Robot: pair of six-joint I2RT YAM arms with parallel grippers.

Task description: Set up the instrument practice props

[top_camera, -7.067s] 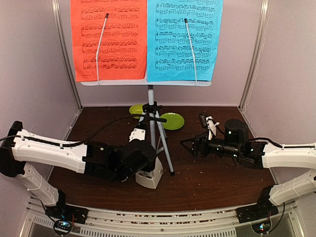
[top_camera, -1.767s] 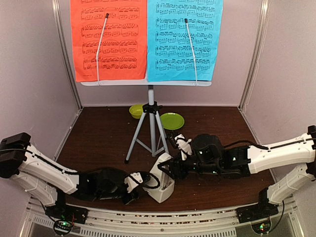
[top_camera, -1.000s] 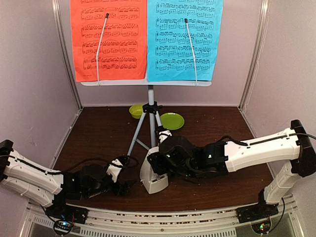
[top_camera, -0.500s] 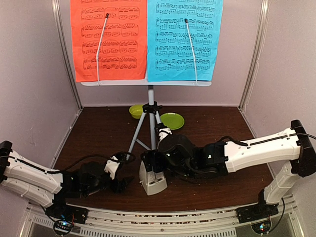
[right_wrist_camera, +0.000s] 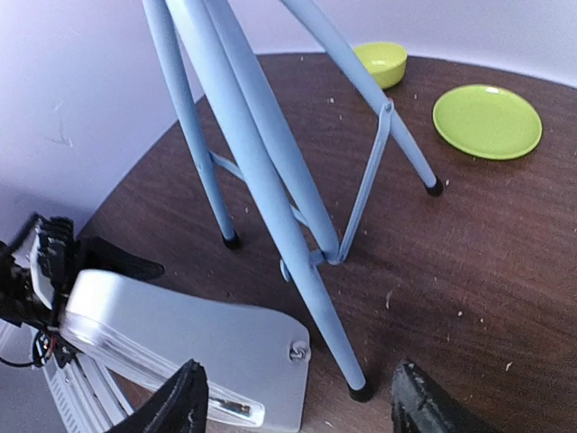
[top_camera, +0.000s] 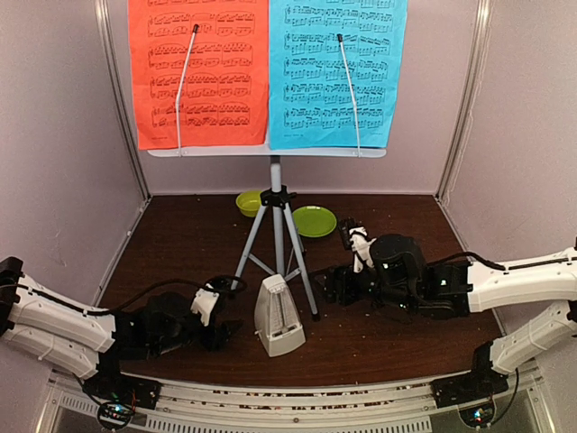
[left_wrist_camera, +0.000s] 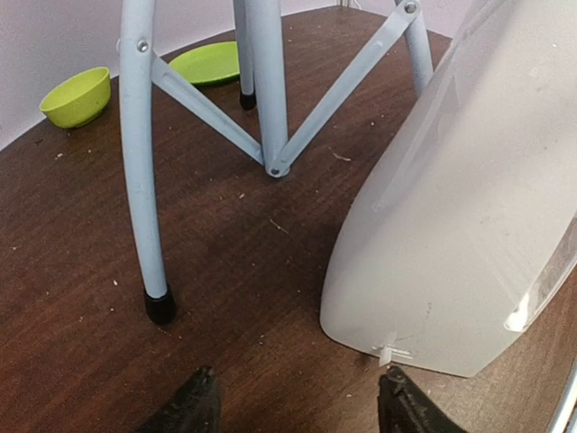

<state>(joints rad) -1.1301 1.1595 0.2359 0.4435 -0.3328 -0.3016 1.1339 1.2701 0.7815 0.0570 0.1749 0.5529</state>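
The whitish pyramid metronome (top_camera: 278,327) (left_wrist_camera: 469,207) (right_wrist_camera: 189,347) stands upright on the brown table, just in front of the grey tripod (top_camera: 277,242) (left_wrist_camera: 261,90) (right_wrist_camera: 261,162). On the tripod sits the pale grey stand desk (top_camera: 270,152), which carries the red sheet (top_camera: 198,72) and the blue sheet (top_camera: 338,72). My left gripper (top_camera: 225,332) (left_wrist_camera: 297,406) lies low to the metronome's left, open and empty, its right finger near the metronome's base corner. To the metronome's right my right gripper (top_camera: 332,285) (right_wrist_camera: 302,406) is open and holds nothing.
A lime-green bowl (top_camera: 249,202) (left_wrist_camera: 78,96) (right_wrist_camera: 382,61) and a lime-green plate (top_camera: 315,221) (left_wrist_camera: 209,61) (right_wrist_camera: 487,120) lie behind the tripod. The tripod's spread legs stand between the two arms. Purple walls close in on three sides.
My right gripper has let go of the metronome and drawn back to the right. The metronome now stands free and upright. The left arm has moved down and to the left.
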